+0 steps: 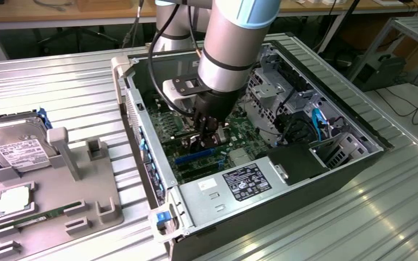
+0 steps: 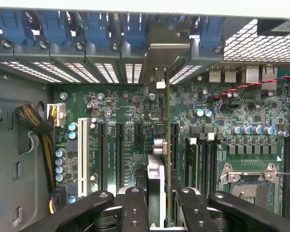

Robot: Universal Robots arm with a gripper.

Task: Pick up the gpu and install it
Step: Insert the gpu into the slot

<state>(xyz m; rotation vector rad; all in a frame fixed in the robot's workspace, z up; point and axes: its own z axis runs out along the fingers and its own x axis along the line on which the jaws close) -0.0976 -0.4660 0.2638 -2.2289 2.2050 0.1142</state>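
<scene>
The arm reaches down into the open computer case (image 1: 153, 173), which lies on the ribbed metal bench (image 1: 56, 81). Its claw (image 1: 205, 140) is clamped on the gpu (image 2: 168, 125). The card stands on edge between the fingers (image 2: 135, 208), over the green motherboard (image 2: 111, 96) and in line with the long black slots. Its metal bracket (image 2: 163, 53) sits against the case's vented slot covers. I cannot tell whether the card is seated. At the exterior view's left, a hard drive (image 1: 11, 142) and a memory stick (image 1: 38, 217) rest on a grey holder (image 1: 56, 190).
</scene>
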